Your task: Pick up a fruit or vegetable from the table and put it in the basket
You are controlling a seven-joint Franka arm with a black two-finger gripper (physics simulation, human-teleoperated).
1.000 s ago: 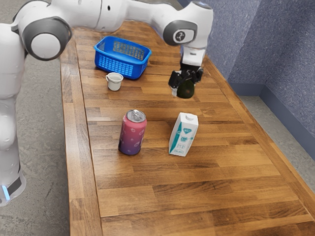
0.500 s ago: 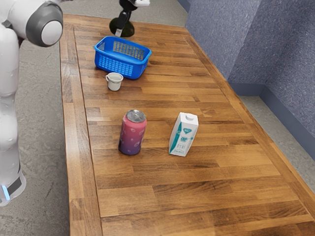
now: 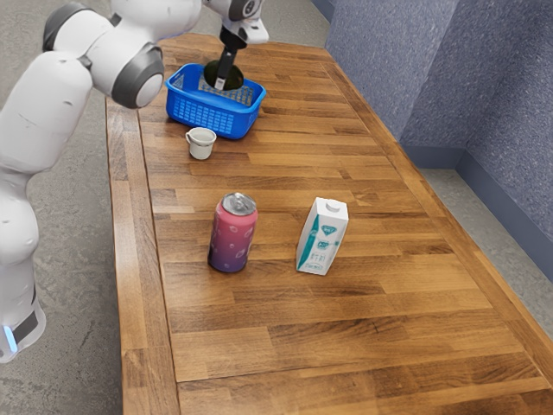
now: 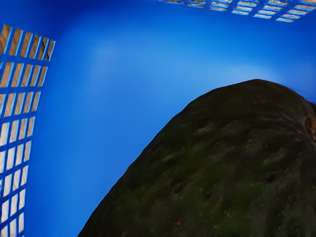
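Our jaws pinch the avocado (image 4: 222,173) between them; the basket (image 3: 212,118) lies directly beneath them; we judge the pick and carry done; a little lowering, then the release, is left for us.

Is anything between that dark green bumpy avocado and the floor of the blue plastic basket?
Nothing visible: the avocado is at the opening of the basket, its visible floor bare; the white cup stands outside.

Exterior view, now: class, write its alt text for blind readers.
A black two-finger gripper holds a dark green fruit at the opening of a blue plastic basket. On the wooden table stand a white handled cup, a pink-and-purple can and a white-and-teal carton.
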